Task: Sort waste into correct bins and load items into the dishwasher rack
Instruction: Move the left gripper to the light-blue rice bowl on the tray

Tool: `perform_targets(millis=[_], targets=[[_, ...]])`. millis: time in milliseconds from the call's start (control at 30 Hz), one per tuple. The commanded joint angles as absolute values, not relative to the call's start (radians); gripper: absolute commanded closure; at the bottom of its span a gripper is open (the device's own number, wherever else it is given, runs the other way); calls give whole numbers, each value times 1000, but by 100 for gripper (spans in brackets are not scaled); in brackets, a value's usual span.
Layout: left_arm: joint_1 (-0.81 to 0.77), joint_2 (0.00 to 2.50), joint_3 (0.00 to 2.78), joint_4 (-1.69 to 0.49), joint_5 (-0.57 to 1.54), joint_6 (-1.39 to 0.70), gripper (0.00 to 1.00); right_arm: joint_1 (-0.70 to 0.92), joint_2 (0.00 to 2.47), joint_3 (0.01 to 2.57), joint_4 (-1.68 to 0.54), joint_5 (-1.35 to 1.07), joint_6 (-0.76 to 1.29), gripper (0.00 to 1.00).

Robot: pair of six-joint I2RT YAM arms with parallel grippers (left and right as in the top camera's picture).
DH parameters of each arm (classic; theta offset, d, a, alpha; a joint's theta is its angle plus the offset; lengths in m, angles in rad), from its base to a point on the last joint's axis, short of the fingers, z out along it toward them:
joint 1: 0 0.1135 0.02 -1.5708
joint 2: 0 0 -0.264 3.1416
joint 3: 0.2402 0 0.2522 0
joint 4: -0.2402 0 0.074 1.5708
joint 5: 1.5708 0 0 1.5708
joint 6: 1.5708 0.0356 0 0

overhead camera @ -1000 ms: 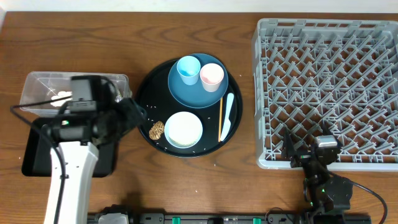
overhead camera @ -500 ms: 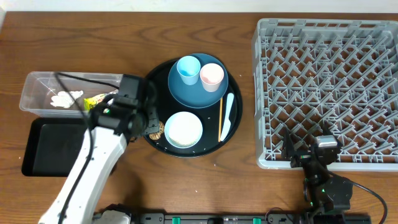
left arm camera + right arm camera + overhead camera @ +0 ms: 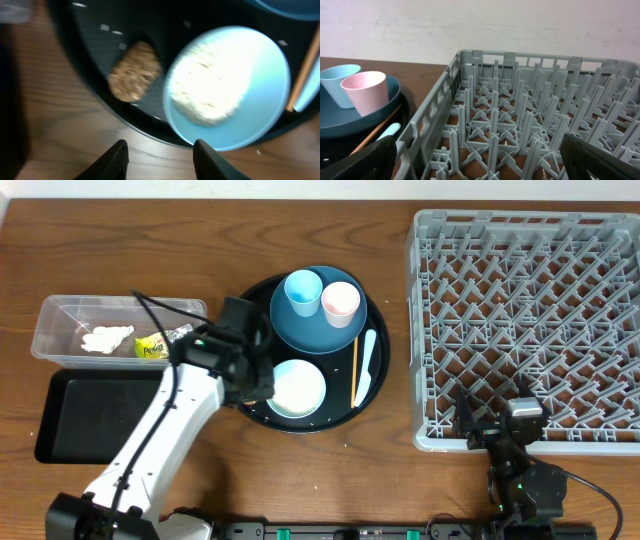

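Observation:
The brown food piece (image 3: 135, 77) lies on the round black tray beside the pale-blue bowl (image 3: 230, 90), which holds white rice. My left gripper (image 3: 159, 152) hovers open just off them over the tray's edge, nothing between its fingers; from overhead the left gripper (image 3: 255, 385) hides the food piece. The dark-blue plate (image 3: 318, 320) carries the light-blue cup (image 3: 303, 290) and pink cup (image 3: 340, 302). The white spoon (image 3: 365, 367) and chopstick (image 3: 354, 370) lie to their right. My right gripper (image 3: 480, 160) rests wide open at the dishwasher rack's (image 3: 530, 300) front edge.
The clear tub (image 3: 60, 315) at the left holds white tissue (image 3: 107, 338), a yellow wrapper (image 3: 152, 347) and foil (image 3: 180, 333). The shallow black tray (image 3: 100, 415) lies in front of it. The round black tray (image 3: 340, 415) has loose rice grains on it.
My left arm has swung right, from over the clear tub to the left side of the round tray, above the food piece. The right arm has not moved.

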State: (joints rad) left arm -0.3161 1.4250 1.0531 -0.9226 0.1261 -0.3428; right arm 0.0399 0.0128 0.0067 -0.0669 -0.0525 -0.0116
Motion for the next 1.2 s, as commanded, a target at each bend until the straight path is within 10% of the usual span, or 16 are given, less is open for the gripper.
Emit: perform_targets(millis=[0, 1167], targets=[[-387, 1415, 1046, -919, 149, -380, 57, 44, 11, 6, -71, -49, -20, 1], [-727, 1670, 1044, -686, -54, -582, 57, 45, 11, 6, -71, -49, -20, 1]])
